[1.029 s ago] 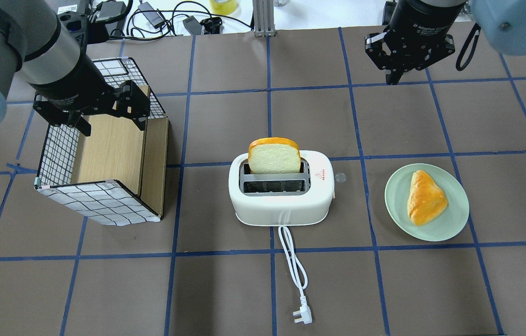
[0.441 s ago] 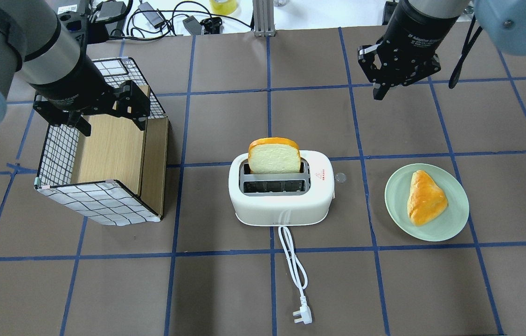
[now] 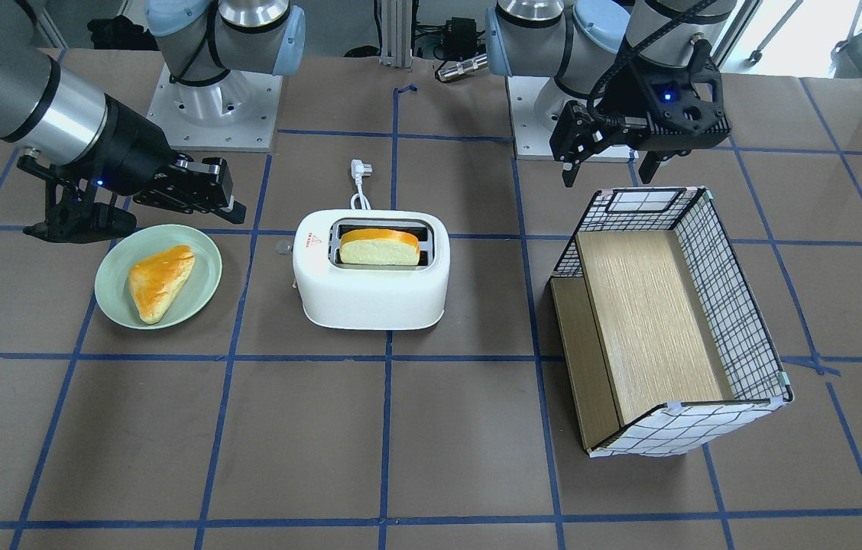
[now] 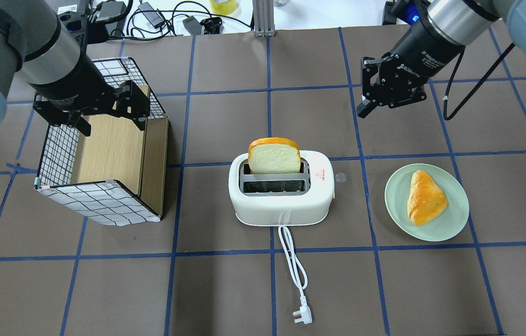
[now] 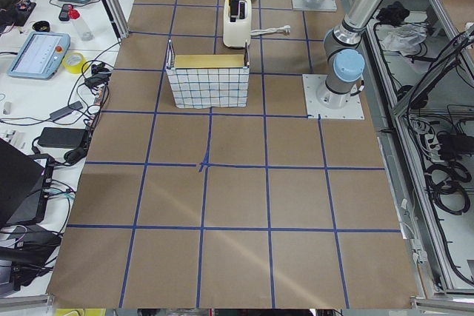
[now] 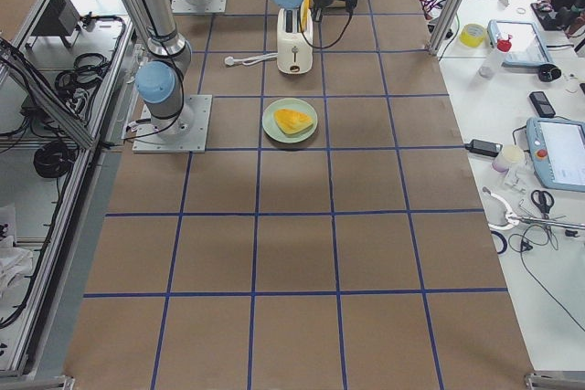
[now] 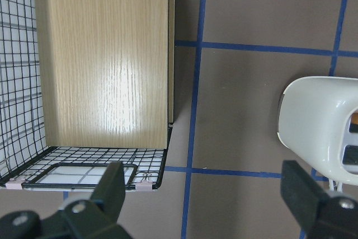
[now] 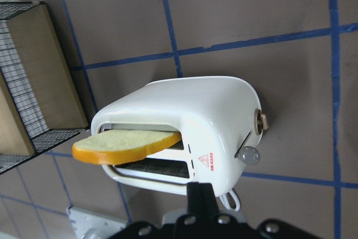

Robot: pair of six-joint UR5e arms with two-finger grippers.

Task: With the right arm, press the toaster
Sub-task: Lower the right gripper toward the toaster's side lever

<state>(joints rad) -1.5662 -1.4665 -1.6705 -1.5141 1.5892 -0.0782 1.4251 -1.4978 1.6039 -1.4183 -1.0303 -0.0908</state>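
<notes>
The white toaster (image 4: 281,205) stands mid-table, with a bread slice (image 4: 274,156) upright in its far slot. Its small clear lever knob (image 4: 340,177) sticks out of the end that faces the plate. The toaster also shows in the front view (image 3: 370,294) and in the right wrist view (image 8: 212,104), where the knob (image 8: 249,154) is lower right. My right gripper (image 4: 364,109) is shut and empty. It is tilted and hangs beyond and to the right of the toaster, apart from it. My left gripper (image 4: 111,116) is open and empty over the far end of the basket.
A wire basket with a wooden insert (image 4: 100,200) stands left of the toaster. A green plate (image 4: 454,219) with a pastry (image 4: 424,196) lies to its right. The white cord and plug (image 4: 302,317) trail toward the near edge. Cables and tape lie beyond the mat.
My right gripper has come left and toward the toaster and has tilted, and is now shut. The left arm, toaster and bread have not moved.
</notes>
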